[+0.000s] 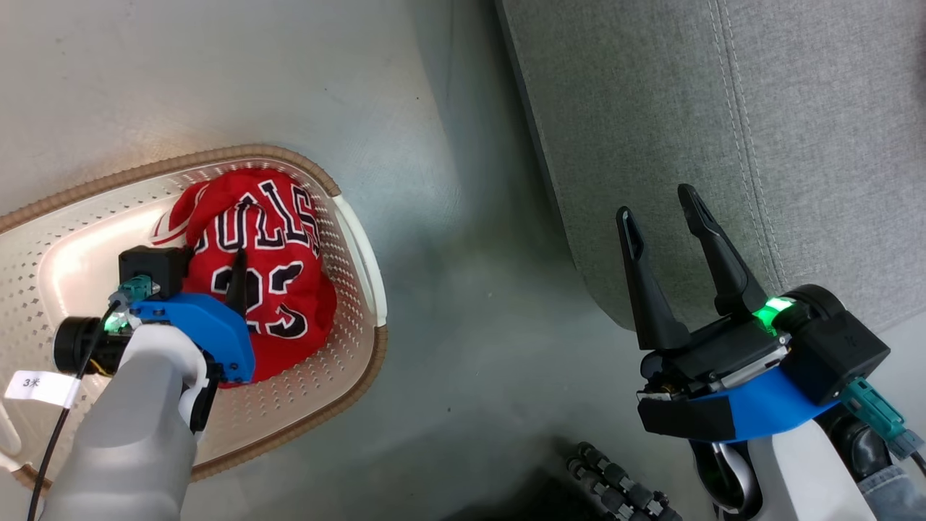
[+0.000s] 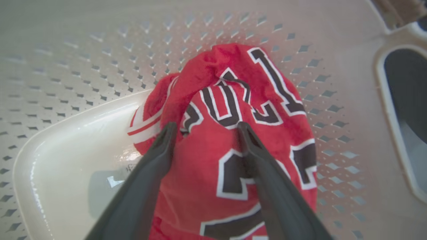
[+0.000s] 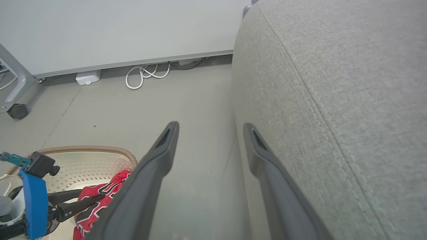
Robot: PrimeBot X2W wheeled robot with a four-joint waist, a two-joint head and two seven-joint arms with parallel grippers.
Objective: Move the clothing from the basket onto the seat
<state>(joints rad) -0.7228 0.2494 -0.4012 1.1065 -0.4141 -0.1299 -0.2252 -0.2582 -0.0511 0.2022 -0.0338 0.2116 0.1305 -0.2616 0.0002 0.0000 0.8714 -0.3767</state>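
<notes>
A crumpled bright red jersey [image 1: 275,239] with black, white-edged lettering lies in the cream perforated basket [image 1: 304,163] at the left of the head view. My left gripper [image 1: 233,262] reaches down into the basket over the jersey. In the left wrist view it [image 2: 205,128] is open, its two fingers straddling a fold of the jersey [image 2: 200,173], with the basket wall [image 2: 100,50] behind. My right gripper [image 1: 662,199] stands open and empty beside the front edge of the grey seat [image 1: 723,145]. The right wrist view shows this gripper [image 3: 210,128], the seat [image 3: 333,100], the basket [image 3: 86,148] and the jersey [image 3: 110,185].
Grey floor [image 1: 470,289] lies between the basket and the seat. A black ribbed cable [image 1: 615,485] sits near my base. Farther off, a white coiled cord [image 3: 146,73], a white box [image 3: 87,78] and a caster wheel [image 3: 17,111] lie under a pale panel.
</notes>
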